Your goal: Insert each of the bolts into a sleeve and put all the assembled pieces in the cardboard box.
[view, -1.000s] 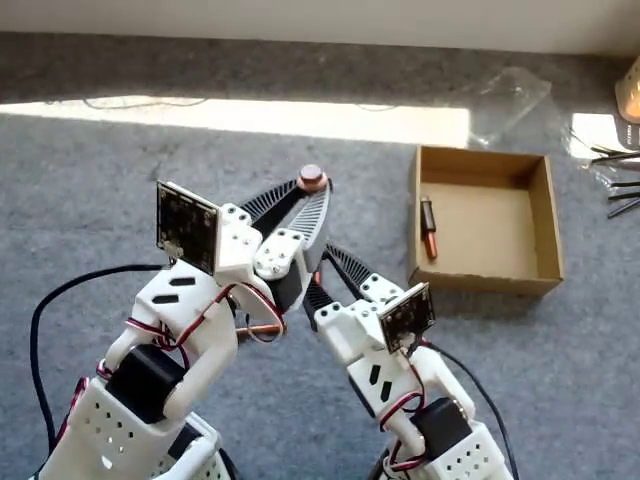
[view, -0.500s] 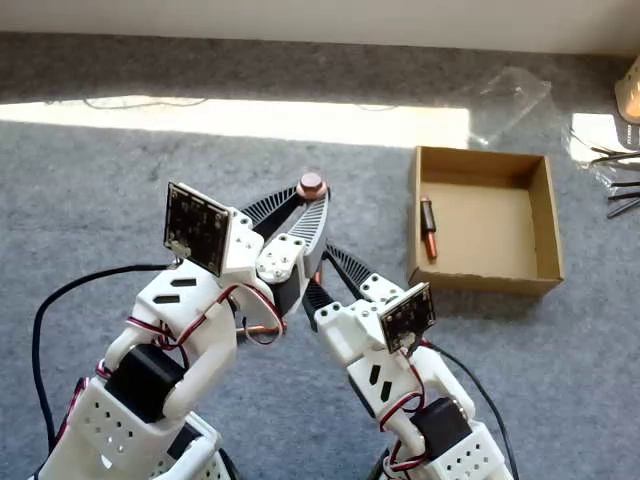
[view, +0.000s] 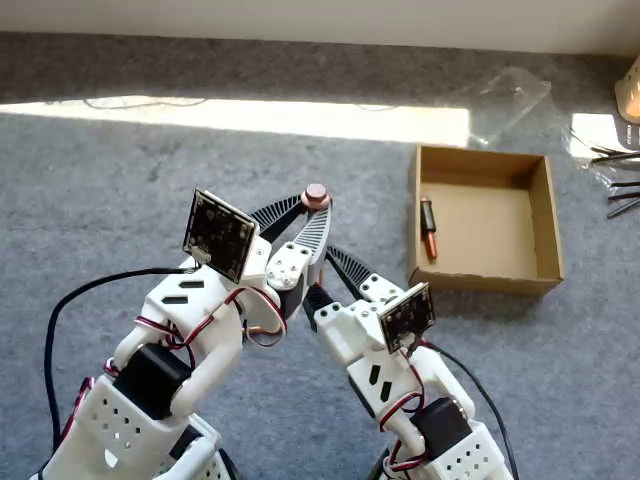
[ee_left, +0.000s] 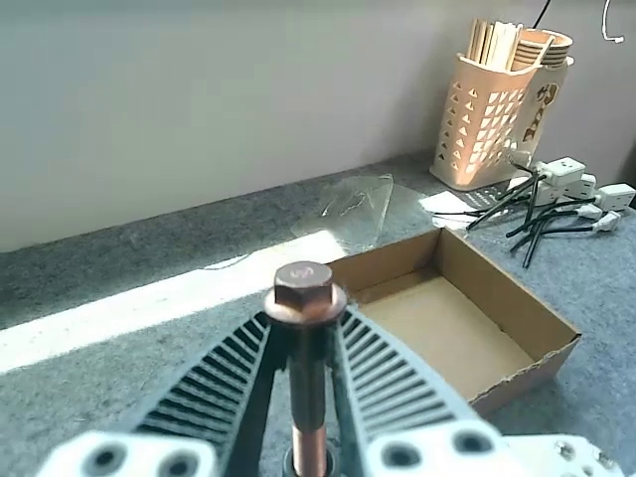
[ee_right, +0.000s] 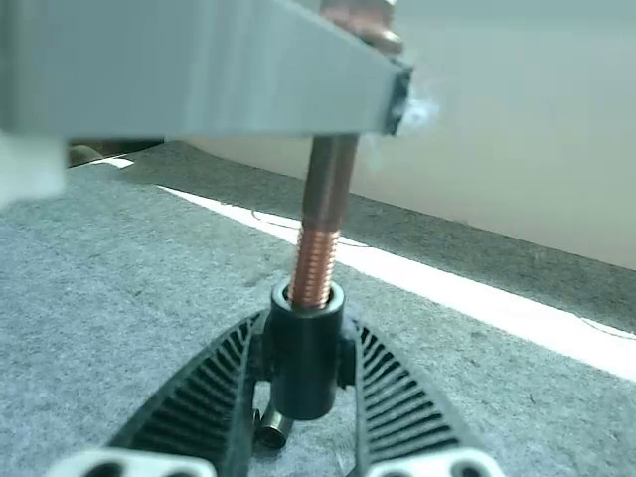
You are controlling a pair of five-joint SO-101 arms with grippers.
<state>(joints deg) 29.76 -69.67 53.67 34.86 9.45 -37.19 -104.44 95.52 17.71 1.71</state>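
Left gripper [ee_left: 306,328] is clenched on the shank of a copper-coloured bolt [ee_left: 304,288], which it holds upright with the hex head above the fingertips. Right gripper [ee_right: 304,336] sits just below it and grips a black sleeve [ee_right: 303,376], also upright. The bolt's threaded end meets the sleeve's top opening and seems to be a little way in, though the depth is hard to judge.

Both arms rise from the near edge of the table and lean in toward the middle. The left arm [view: 180,350] reaches over the tips of the right arm [view: 400,390].

A small dark piece [ee_right: 272,427], perhaps another sleeve, lies on the grey carpeted surface [view: 110,200] under the right gripper. The cardboard box [view: 548,215] stands to the right, with one assembled piece [view: 429,228] inside by its left wall. A clear plastic bag [view: 510,98] lies beyond the box. At the far right stand a perforated holder of sticks [ee_left: 495,109] and some plugs with cables [ee_left: 571,194], with a plain wall [ee_left: 199,89] behind.
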